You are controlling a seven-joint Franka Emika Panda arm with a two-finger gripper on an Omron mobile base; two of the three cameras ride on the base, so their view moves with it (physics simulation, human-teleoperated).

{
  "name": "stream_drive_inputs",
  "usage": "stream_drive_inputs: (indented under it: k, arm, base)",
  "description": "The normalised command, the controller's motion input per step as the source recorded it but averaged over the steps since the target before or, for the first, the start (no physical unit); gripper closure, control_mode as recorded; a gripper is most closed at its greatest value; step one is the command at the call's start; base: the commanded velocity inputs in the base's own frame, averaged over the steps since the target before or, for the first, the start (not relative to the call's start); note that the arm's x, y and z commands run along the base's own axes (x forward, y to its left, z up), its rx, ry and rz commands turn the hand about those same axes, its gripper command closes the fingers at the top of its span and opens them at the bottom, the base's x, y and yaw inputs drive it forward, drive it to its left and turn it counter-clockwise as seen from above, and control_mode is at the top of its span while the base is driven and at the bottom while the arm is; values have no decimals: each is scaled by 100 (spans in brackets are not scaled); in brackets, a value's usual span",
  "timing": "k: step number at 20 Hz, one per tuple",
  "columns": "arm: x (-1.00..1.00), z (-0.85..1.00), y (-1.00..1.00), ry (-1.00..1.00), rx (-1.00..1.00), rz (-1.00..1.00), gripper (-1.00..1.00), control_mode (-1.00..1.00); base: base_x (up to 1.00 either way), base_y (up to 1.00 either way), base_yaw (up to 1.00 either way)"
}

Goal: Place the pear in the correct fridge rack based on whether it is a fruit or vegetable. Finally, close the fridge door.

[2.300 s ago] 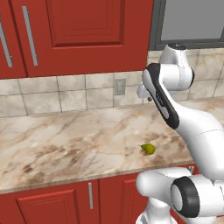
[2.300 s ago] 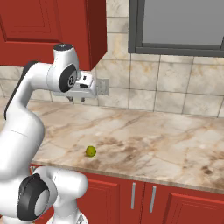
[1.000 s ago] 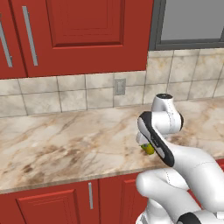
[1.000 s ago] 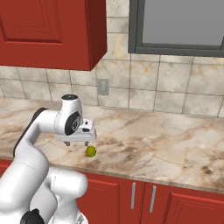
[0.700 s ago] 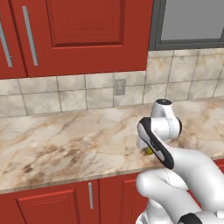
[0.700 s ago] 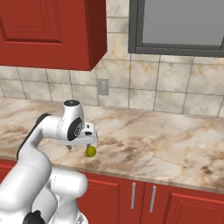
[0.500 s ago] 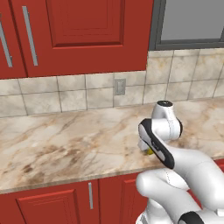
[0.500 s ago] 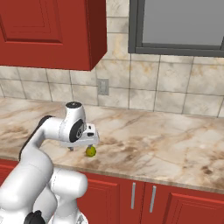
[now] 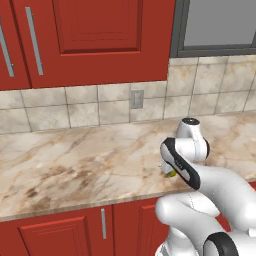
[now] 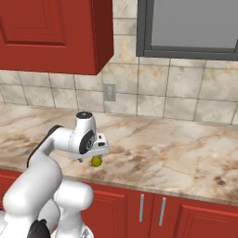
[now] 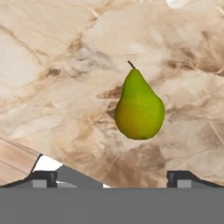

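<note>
Pincer low over the pear, set for a top grasp

The pear (image 11: 139,106) lay on its side on the marble tabletop (image 9: 75,165), near the front edge and apart from the wall outlet (image 9: 136,99) behind it, free on all sides. The pincer (image 11: 111,177) hung just above the pear with its fingertips (image 11: 43,178) spread wide to either side of the fruit and gripping nothing, likely so that a short drop would bring them around the body.

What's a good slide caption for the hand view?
Yellow-green pear lying on the marble counter, off-centre ahead of the open end effector fingertips.
</note>
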Motion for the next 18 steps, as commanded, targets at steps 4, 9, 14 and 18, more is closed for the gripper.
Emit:
stream_drive_inputs:
  k: [4, 9, 14, 18]
  arm:
    - [48, -24, 1, 6, 0, 3, -100, -100]
    - [29, -16, -1, 3, 0, 4, -100, -100]
    - [8, -2, 0, 0, 0, 0, -100, -100]
    - [2, -22, 0, 0, 0, 0, -100, -100]
  base:
    - [0, 0, 0]
    - [0, 0, 0]
    - [0, 0, 0]
    - [0, 0, 0]
